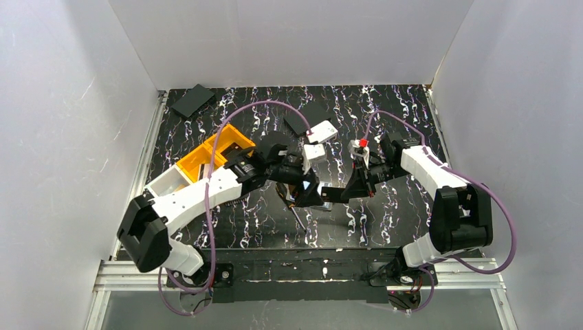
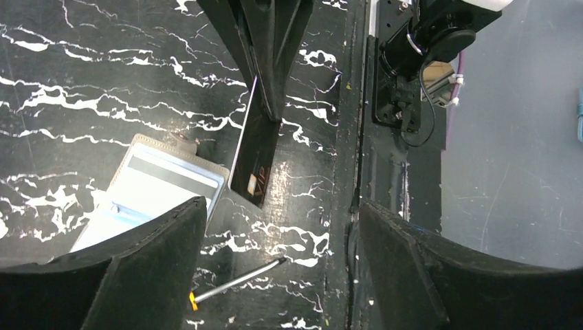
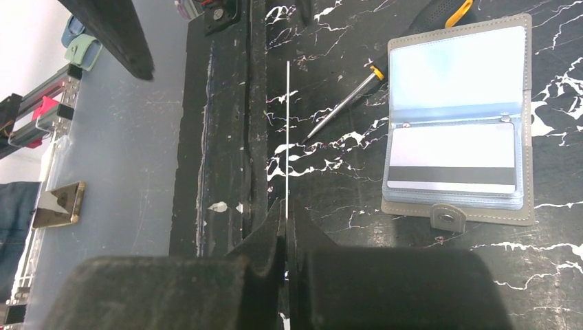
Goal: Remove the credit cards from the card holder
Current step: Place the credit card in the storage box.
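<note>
The card holder lies open on the black marbled table, taupe outside, pale blue sleeves inside. A greyish credit card with a black stripe sits in its lower half; it also shows in the left wrist view. My right gripper is shut on a dark credit card, held on edge just left of the holder and seen edge-on as a thin white line. My left gripper is open and empty, hovering over the holder's edge. In the top view the two grippers meet at mid-table: left, right.
A screwdriver with a yellow collar lies next to the holder, also in the left wrist view. Yellow bin and white bin at left. Flat black rectangles at the back. Table's near edge is close.
</note>
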`<action>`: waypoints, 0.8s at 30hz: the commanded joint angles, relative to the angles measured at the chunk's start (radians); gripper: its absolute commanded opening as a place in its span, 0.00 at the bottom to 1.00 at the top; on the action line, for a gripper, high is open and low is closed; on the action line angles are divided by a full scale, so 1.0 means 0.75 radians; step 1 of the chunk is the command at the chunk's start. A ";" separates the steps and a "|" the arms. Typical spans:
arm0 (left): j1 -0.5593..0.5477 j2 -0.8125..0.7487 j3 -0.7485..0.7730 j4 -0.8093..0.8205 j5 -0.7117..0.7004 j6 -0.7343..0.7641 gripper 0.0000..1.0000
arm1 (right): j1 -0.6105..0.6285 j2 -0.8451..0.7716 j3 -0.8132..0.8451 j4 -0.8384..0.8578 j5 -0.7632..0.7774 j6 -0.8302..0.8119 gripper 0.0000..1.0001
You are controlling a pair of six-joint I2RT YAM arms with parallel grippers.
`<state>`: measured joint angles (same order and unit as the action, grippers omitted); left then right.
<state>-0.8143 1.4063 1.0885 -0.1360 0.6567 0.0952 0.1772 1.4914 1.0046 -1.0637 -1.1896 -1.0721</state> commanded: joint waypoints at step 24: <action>-0.079 0.339 0.259 0.004 0.105 0.017 0.02 | 0.030 0.037 0.075 -0.085 -0.007 -0.084 0.01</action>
<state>-0.8711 1.6558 1.2217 -0.0948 0.7048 0.0944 0.1925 1.5116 1.0214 -1.1061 -1.1835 -1.1114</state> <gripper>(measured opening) 0.123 0.033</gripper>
